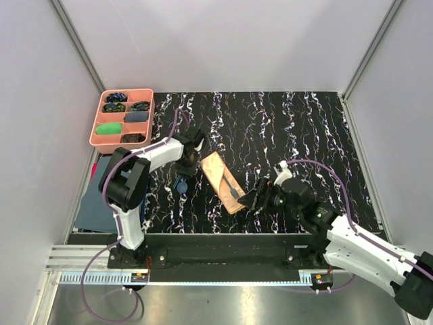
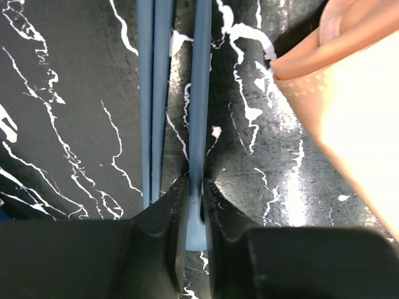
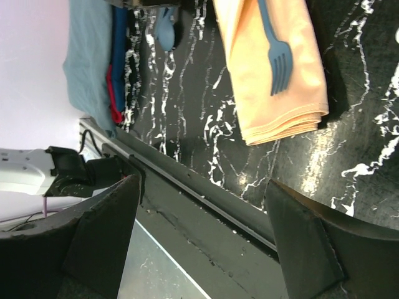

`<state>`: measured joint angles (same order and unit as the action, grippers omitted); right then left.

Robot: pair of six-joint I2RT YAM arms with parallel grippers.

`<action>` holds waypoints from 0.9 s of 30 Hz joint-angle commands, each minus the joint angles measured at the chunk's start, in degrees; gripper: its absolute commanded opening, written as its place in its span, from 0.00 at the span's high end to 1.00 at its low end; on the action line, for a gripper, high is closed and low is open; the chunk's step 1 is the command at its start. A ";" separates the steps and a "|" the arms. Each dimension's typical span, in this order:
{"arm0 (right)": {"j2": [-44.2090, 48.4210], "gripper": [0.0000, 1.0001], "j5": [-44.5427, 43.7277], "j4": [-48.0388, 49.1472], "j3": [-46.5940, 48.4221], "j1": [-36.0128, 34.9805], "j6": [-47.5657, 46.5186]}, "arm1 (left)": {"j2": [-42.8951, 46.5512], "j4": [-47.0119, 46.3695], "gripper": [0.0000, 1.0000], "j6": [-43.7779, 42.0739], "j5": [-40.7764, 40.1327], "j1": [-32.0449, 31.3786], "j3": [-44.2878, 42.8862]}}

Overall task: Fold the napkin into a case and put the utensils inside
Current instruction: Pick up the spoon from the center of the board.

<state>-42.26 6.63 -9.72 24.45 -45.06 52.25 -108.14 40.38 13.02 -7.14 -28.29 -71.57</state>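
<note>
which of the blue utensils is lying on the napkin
The fork, lying on top of the folded peach napkin. The other blue utensils lie on the bare table by the left gripper.

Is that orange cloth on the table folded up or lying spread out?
Folded. The napkin is a narrow rectangle with stacked layers showing at its end, and a blue fork rests on it.
</note>
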 commanded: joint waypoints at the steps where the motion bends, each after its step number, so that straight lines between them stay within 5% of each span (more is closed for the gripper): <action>1: -2.90 0.10 0.04 0.40 2.00 1.20 -0.83 | -0.32 -1.80 0.86 0.70 2.39 -0.80 2.22; 9: -5.91 0.07 3.47 -1.01 6.57 3.04 -2.67 | 6.09 -0.84 1.00 2.45 11.24 -1.24 1.44; 15: -6.95 0.06 8.12 -2.33 9.65 4.62 -5.40 | 15.31 -0.56 1.00 7.63 21.71 -1.15 3.27; 22: -11.44 0.06 13.75 -0.57 11.06 5.07 -5.40 | 24.37 -1.97 1.00 9.48 23.22 -1.15 6.97; 27: -13.02 0.06 19.20 8.72 8.96 5.33 -0.24 | 35.15 -17.23 1.00 11.76 27.87 -0.71 14.42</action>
<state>-54.50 19.70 -10.83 33.41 -40.40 48.51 -81.69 36.32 22.06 15.14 -29.34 -62.35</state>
